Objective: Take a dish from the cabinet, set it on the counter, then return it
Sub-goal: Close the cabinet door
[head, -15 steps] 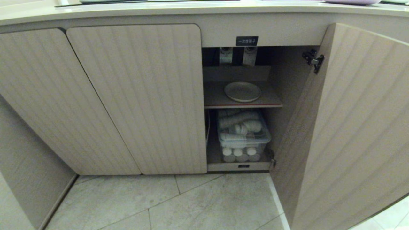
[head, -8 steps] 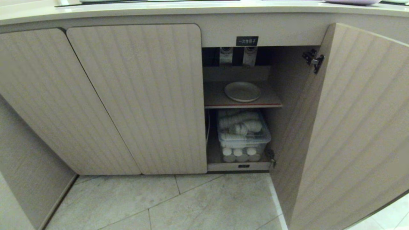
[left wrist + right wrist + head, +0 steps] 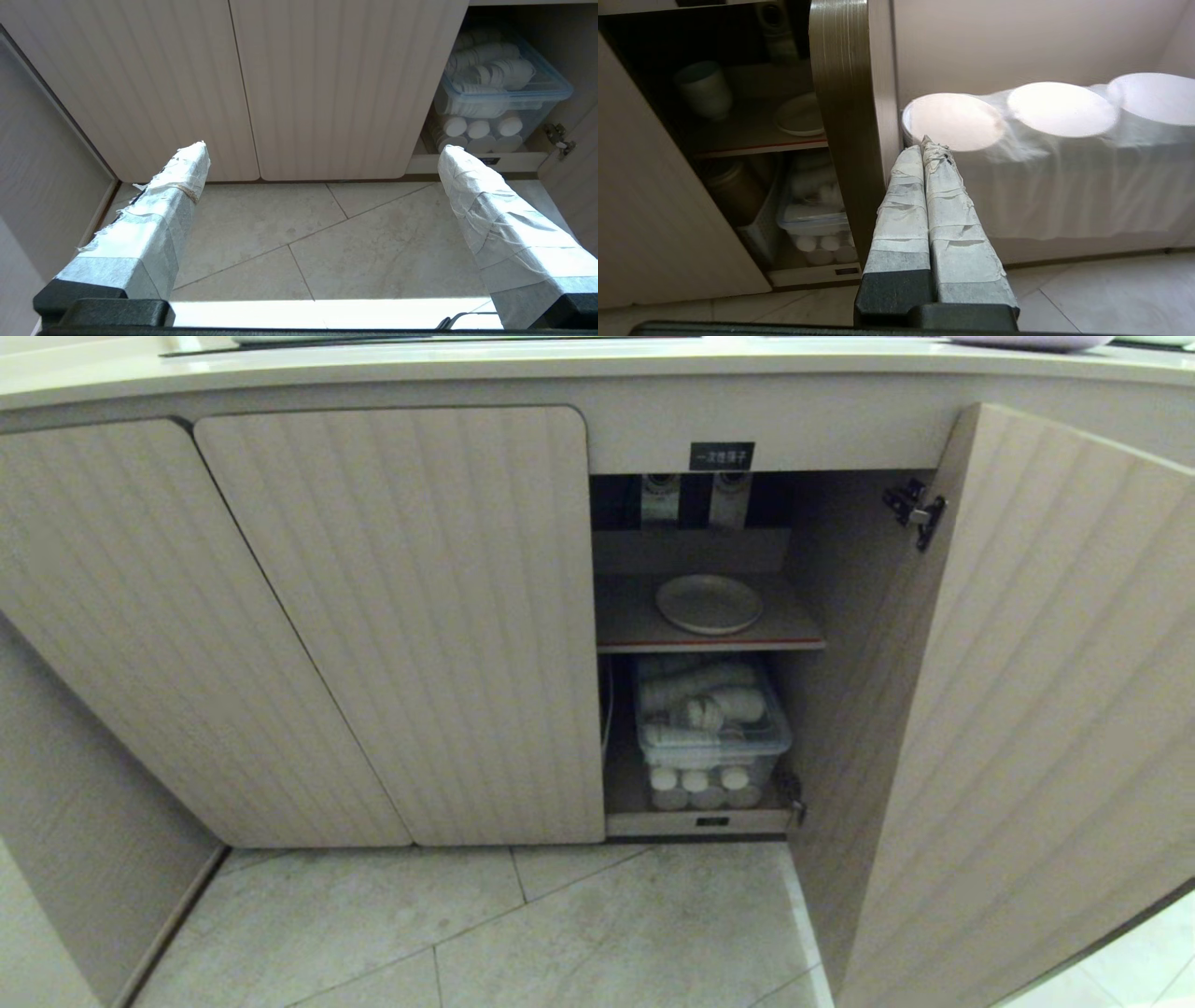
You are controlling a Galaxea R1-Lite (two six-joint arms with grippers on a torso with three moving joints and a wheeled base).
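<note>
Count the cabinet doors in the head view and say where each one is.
3. Two closed doors stand side by side on the left, the outer one and the inner one; one open door swings out on the right. More may lie outside the view.

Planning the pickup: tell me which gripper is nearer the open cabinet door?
Right. The right gripper, shut, sits beside the open door's edge; the left gripper hangs open before the closed doors.

Black label (image 3: pixel 722 455): characters too small to read; counter (image 3: pixel 523 369): only front edge in frame; open door (image 3: pixel 1027 709): lower corner cut off
</note>
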